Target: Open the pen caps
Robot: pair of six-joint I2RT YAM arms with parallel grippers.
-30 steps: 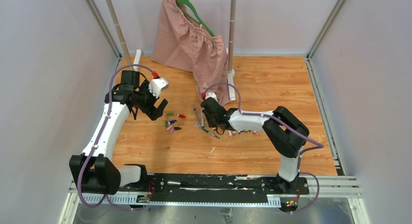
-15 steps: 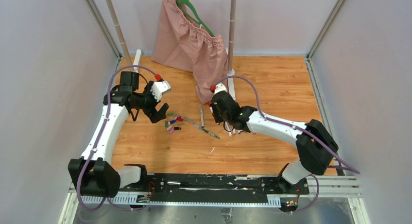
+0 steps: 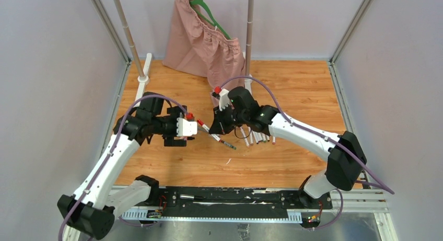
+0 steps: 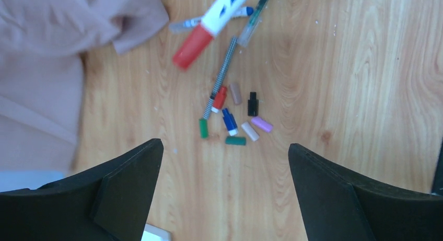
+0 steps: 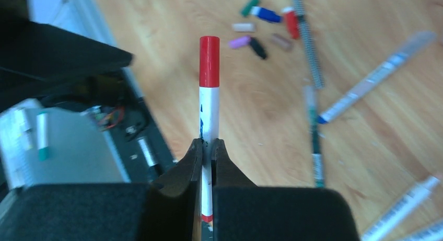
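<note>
Above the heap of loose pen caps [image 4: 228,119] on the wooden counter [image 4: 339,68], the left pincer [image 4: 224,146] hangs with its jaws wide apart. Off to one side of that heap, the right pincer [image 5: 207,147] is clamped on a white marker [image 5: 210,113] whose red cap [image 5: 209,60] is on.

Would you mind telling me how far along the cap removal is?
Done: several loose caps lie clustered on the table. In hand: the right gripper is shut on a pen with its red cap on; the left gripper is open. Left: pulling that cap.
</note>
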